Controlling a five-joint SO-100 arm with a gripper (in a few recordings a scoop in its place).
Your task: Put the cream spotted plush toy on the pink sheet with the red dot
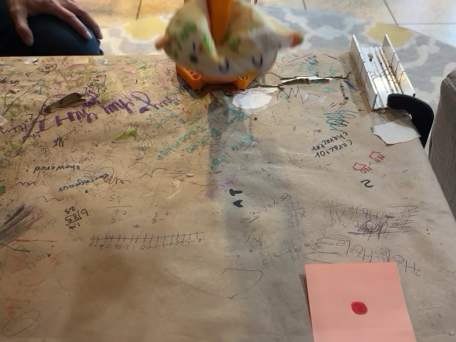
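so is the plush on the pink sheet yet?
Off. The plush is lifted at the table's far edge; the pink sheet lies bare at the near edge.

Orange hand [219, 18] clamped, raised high

Your cream spotted plush toy [226, 37] is smeared by motion blur up top, its crown cut by the frame edge. It hides most of the orange gripper [218, 18], so you can't read the jaws. The pink sheet with the red dot [358, 303] runs off the bottom edge.
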